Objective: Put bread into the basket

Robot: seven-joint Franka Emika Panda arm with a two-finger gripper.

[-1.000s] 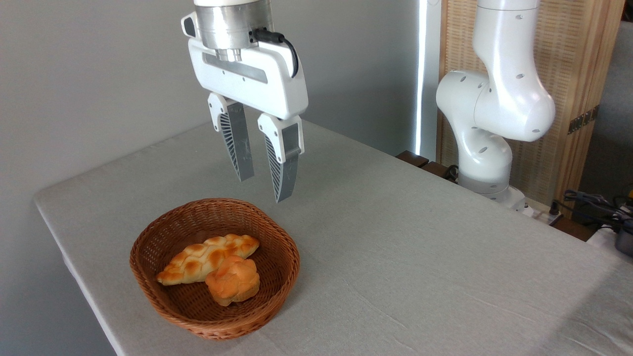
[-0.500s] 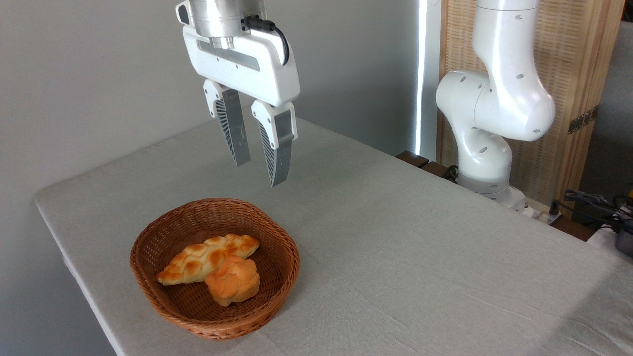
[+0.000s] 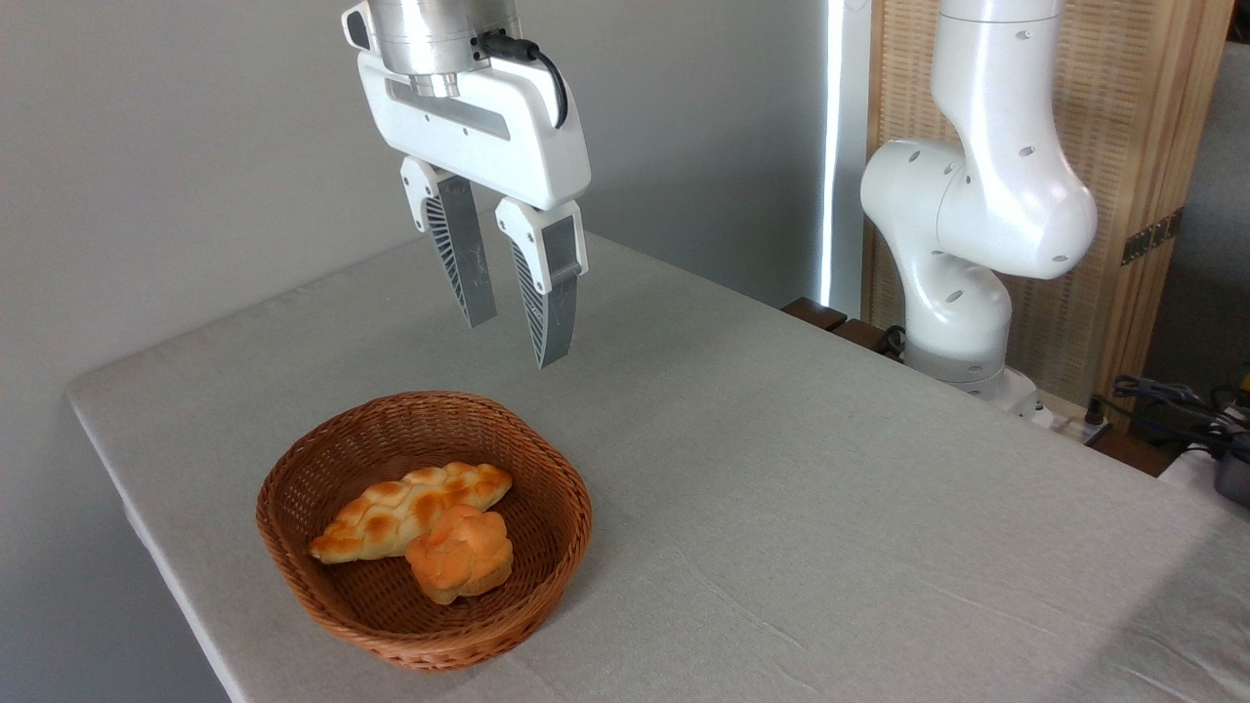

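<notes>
Right now you are looking at a woven wicker basket (image 3: 424,530) — reddish-brown, oval, shallow, its sides sloping outward — sitting on the pale grey cloth-covered table (image 3: 830,488) near the table's front left corner. Inside it the bread (image 3: 405,511) is lying flat: a long braided loaf with pointed ends, pale golden with orange-brown toasted bumps along the plait, running from lower left to upper right across the basket floor. A small round knotted bun (image 3: 460,553), a deeper orange and glossy, is resting against the loaf's near side, touching it and covering part of its right half.

The claw (image 3: 514,337) is hanging in the air well above the basket, over its far rim and a little to the right of the loaf, so the bread is lying below and to the left of the fingertips, clear of them. Its body is smooth white plastic under a brushed metal collar, with a black cable plugged in at the side. The two grey fingers (image 3: 548,308) are ribbed and tapering to narrow tips, pointing downward with a slight tilt — they are standing apart with a modest gap between them, gripping nothing and touching nothing.

Behind, at the table's far right edge, you are seeing the arm's white rounded base (image 3: 962,293) in front of a wooden slatted panel (image 3: 1123,195).
</notes>
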